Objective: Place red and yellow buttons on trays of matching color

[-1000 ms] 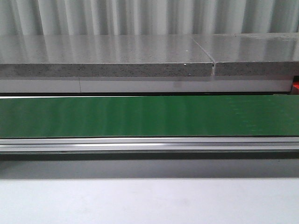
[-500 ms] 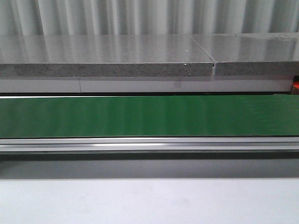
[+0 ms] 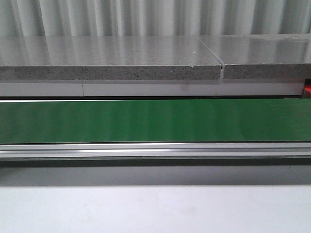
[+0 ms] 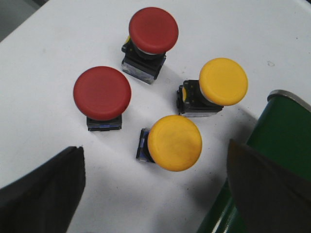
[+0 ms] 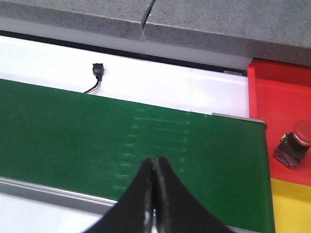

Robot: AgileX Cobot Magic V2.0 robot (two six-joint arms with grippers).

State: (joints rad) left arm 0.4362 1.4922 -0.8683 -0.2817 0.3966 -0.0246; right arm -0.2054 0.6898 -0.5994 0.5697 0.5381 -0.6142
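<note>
White table point(image 4: 43, 58) bears two red buttons point(image 4: 102, 93); two yellow buttons point(image 4: 175, 142).

A factory-style test cell: green conveyor belt point(image 3: 155, 120) on aluminium rail point(image 3: 155, 150), corrugated metal wall point(image 3: 155, 17), speckled stone slab point(image 3: 112, 58).

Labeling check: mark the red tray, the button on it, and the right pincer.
red tray point(image 5: 277, 102), right wrist view, bare floor
button point(image 5: 294, 145), right wrist view, between cap and base
right pincer point(image 5: 153, 167), right wrist view, closed fingertips
</note>
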